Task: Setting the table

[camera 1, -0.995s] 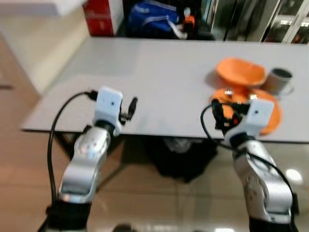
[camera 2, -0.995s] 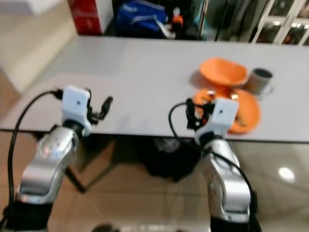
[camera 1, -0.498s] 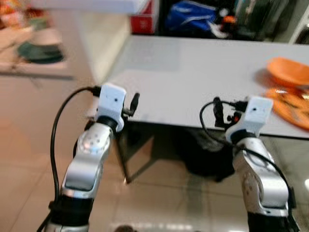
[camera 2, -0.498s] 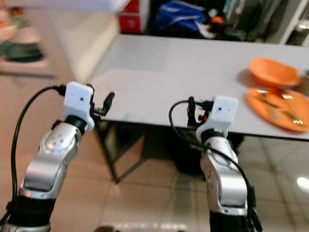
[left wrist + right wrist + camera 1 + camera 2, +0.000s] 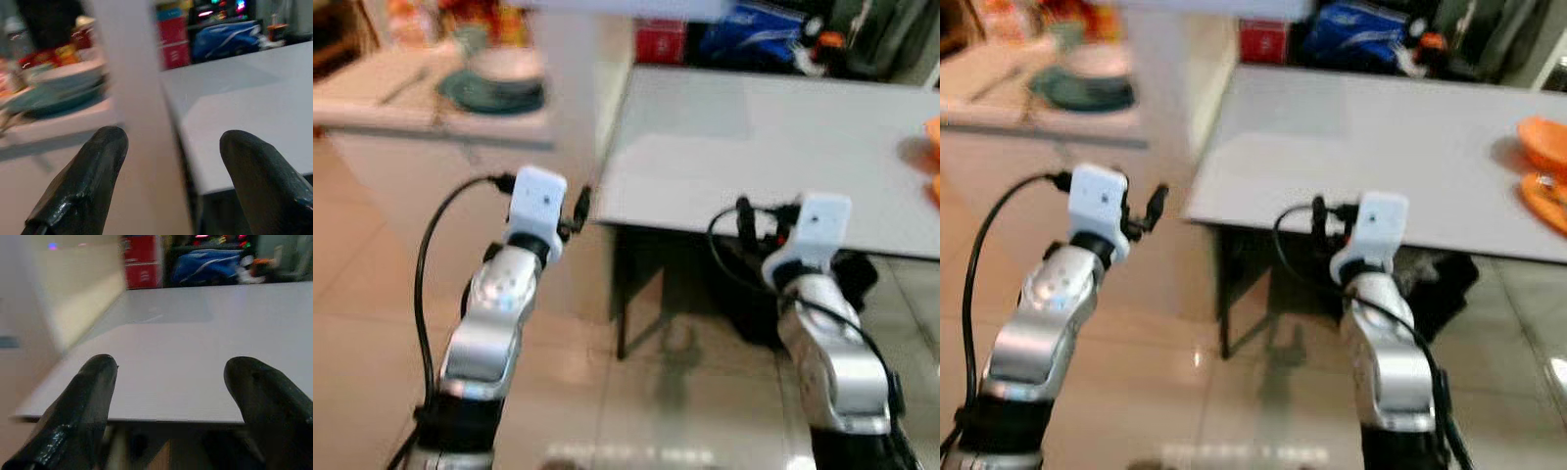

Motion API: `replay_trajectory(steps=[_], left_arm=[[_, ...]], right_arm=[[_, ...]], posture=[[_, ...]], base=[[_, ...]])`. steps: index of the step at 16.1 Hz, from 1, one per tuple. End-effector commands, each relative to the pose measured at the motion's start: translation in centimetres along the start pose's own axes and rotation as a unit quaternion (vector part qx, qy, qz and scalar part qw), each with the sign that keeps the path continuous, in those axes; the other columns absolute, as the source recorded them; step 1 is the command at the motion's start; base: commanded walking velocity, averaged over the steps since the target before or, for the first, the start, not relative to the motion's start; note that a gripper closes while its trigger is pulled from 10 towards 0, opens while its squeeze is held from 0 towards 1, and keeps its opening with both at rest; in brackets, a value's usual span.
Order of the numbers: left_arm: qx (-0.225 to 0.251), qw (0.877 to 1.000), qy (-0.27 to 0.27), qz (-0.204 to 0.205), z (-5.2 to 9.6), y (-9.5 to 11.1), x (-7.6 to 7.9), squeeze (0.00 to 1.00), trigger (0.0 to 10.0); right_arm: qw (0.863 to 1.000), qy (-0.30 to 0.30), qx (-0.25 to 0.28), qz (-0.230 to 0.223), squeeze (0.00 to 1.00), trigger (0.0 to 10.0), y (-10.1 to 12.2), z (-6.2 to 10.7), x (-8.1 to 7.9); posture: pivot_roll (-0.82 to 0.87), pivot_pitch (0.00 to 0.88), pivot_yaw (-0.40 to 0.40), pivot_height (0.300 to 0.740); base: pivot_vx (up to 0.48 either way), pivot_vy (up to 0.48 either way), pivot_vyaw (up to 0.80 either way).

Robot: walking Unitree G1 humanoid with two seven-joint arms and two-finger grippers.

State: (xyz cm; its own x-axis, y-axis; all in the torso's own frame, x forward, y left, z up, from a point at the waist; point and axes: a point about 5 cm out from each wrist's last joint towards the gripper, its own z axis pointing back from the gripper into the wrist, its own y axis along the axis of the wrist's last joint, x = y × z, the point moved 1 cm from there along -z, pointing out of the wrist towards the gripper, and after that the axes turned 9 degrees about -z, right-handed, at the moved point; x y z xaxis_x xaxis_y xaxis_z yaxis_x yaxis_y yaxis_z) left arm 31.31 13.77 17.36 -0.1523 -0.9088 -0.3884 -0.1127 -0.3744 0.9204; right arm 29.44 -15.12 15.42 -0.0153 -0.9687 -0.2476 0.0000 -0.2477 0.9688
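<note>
**Bright room, blurry pictures**

The room is bright all over. Every picture is soft and smeared, most of all at the edges. The grey surface (image 5: pixel 773 147) looks pale and a little washed out. The shiny floor (image 5: pixel 1234 411) has white spots of glare. It is dark under the surface. The black fingers (image 5: pixel 83 181) sit close to the wrist cameras and look fuzzy, with small shiny spots.

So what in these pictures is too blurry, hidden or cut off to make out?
- Orange dishes: cut by the right eye view's right edge, so their contents are unreadable.
- Stacked plates on the side counter: motion blur in the eye views smears them and the colourful items behind.
- Dark bundle under the grey table: shaded and partly behind the right arm.
- Blue bag past the table: blurred, details unreadable.
</note>
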Motion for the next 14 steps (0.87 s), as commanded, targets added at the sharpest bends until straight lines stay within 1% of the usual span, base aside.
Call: replay_trajectory(steps=[1,7,8,10,11,12,14], left_arm=[[0.001,1.000,0.012,-0.007,-0.1,0.1,-0.5,0.00,10.0],[0.001,1.000,0.026,-0.017,0.3,0.2,-1.7,0.00,10.0],[0.001,0.999,0.029,-0.015,0.0,0.2,-1.7,0.00,10.0],[0.003,1.000,0.015,-0.017,-0.2,0.3,-0.9,0.00,10.0],[0.012,1.000,0.001,-0.019,-0.2,0.7,-0.5,0.00,10.0],[0.024,1.000,-0.004,-0.005,-0.3,1.2,-0.6,0.00,10.0],[0.038,0.999,0.006,0.010,-0.6,1.9,-1.0,0.00,10.0]], right_arm=[[1.000,0.015,0.005,-0.002,0.00,10.0,0.3,-0.1,-0.6],[0.999,0.044,-0.004,-0.011,0.00,10.0,-0.1,-0.3,-2.0],[0.999,0.045,-0.002,-0.011,0.00,10.0,0.0,-0.7,-1.8],[0.999,0.039,0.001,-0.002,0.00,10.0,-0.1,-0.9,-1.3],[0.999,0.033,0.006,-0.003,0.00,10.0,0.0,-0.9,-1.1],[0.999,0.031,0.010,-0.010,0.00,10.0,0.2,-0.8,-1.2],[0.999,0.031,0.010,-0.017,0.00,10.0,0.1,-0.8,-1.5]], posture=[[0.10,0.033,0.001,0.740],[0.13,0.044,-0.011,0.740],[0.14,0.043,0.021,0.740],[0.14,0.037,0.034,0.740],[0.14,0.027,0.036,0.740],[0.14,0.016,0.034,0.740],[0.14,0.018,0.024,0.740]], base=[[0.000,0.480,0.00],[0.000,0.480,0.00],[0.000,0.480,0.00],[0.000,0.480,0.00],[0.000,0.480,0.00],[0.000,0.000,0.00],[0.000,0.000,0.00]])
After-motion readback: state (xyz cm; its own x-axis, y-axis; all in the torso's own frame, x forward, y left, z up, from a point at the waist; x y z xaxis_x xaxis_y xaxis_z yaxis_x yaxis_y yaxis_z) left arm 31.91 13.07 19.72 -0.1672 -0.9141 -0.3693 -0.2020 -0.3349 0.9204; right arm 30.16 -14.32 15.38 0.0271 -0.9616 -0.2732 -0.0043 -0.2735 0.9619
